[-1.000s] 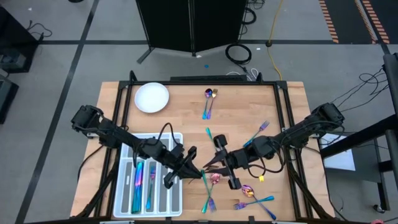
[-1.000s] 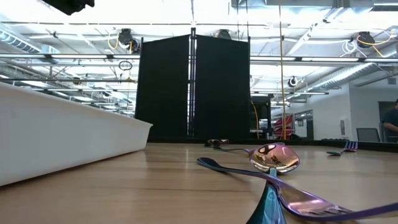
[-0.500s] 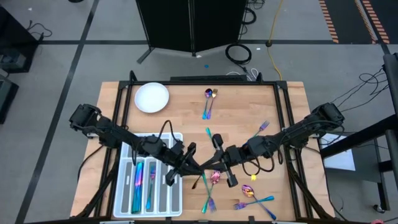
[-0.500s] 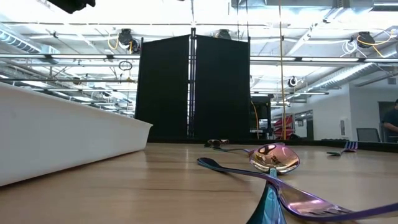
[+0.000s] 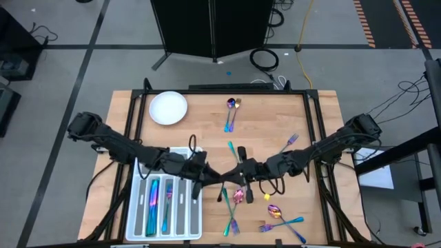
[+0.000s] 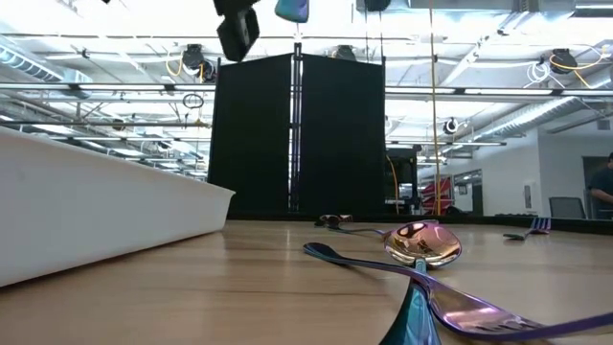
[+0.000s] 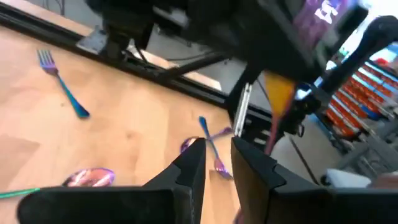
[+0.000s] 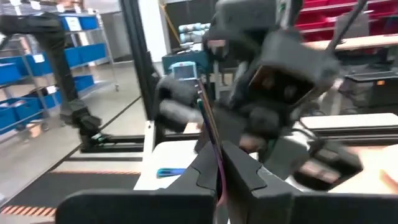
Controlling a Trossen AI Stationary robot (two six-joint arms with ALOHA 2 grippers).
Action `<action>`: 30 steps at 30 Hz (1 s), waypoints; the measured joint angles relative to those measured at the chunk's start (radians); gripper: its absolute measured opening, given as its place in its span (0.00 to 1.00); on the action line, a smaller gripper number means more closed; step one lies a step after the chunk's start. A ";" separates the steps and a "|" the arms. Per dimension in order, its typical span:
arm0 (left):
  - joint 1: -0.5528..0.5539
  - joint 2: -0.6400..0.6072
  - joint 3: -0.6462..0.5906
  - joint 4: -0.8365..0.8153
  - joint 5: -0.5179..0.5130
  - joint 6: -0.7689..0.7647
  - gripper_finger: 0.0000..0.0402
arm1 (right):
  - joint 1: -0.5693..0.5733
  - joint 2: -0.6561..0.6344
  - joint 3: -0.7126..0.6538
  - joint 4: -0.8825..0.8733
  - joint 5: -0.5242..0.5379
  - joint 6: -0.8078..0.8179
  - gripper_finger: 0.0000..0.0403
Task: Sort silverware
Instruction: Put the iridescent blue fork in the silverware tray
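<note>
My right gripper (image 5: 231, 182) is shut on one slim iridescent piece of silverware (image 8: 200, 102) above the table's middle; I cannot tell which kind. It meets my left gripper (image 5: 205, 180) tip to tip. The left gripper (image 7: 217, 158) is open, and only the table and loose silverware on it show between its fingers. In the low view the piece's teal end (image 6: 292, 10) shows at the top, next to a dark finger (image 6: 238, 29). More silverware lies flat in the white compartment tray (image 5: 138, 207) and loose on the wood (image 5: 231, 114). My right gripper pinches the slim piece between its two fingers near one end (image 8: 215, 149). The fingers come level from the table's right. The piece sticks out ahead of them toward my left gripper, lifted clear of the table. I cannot tell whether my left gripper touches it.
A white round plate (image 5: 168, 108) sits at the far left. Loose forks and spoons lie at the right (image 5: 288, 145), the near right (image 5: 282, 217) and under the grippers (image 5: 231, 220). In the low view the tray wall (image 6: 96, 211) stands left and a spoon (image 6: 421, 244) lies right.
My right gripper has shut on the slim piece, and its wrist has tipped and rolled. My left gripper has tipped up toward level and moved lower and a little toward the table's far side. The piece's teal end and a finger have come into the top of the low view.
</note>
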 joint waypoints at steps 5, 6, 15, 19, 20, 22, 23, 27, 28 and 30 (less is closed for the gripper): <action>-0.003 0.004 -0.002 -0.042 0.005 -0.001 0.19 | 0.002 0.000 0.000 -0.027 -0.005 0.015 0.00; -0.004 -0.006 -0.002 -0.047 0.010 0.005 0.19 | 0.002 0.000 0.000 -0.042 -0.005 0.025 0.00; -0.022 -0.041 -0.001 -0.060 0.014 0.087 0.19 | -0.002 0.000 0.000 -0.056 0.070 0.041 0.00; -0.026 -0.038 -0.001 -0.059 0.006 0.087 0.19 | -0.012 0.000 0.000 -0.051 0.072 0.041 0.00; -0.026 -0.038 -0.001 -0.057 0.006 0.087 0.19 | -0.015 0.000 0.000 -0.052 0.073 0.041 0.00; -0.026 -0.038 -0.001 -0.057 0.004 0.088 0.19 | -0.023 0.000 0.000 -0.046 0.074 0.041 0.00; -0.026 -0.038 -0.001 -0.057 0.002 0.088 0.19 | -0.027 0.000 0.000 -0.041 0.074 0.043 0.00; -0.026 -0.027 -0.001 -0.046 -0.013 0.093 0.19 | -0.046 0.000 0.000 -0.024 0.073 0.043 0.00; -0.027 -0.024 -0.001 -0.049 -0.020 0.100 0.19 | -0.052 0.000 0.000 -0.019 0.073 0.044 0.00; -0.026 -0.024 -0.001 -0.051 -0.023 0.104 0.19 | -0.060 0.000 0.000 -0.016 0.073 0.044 0.00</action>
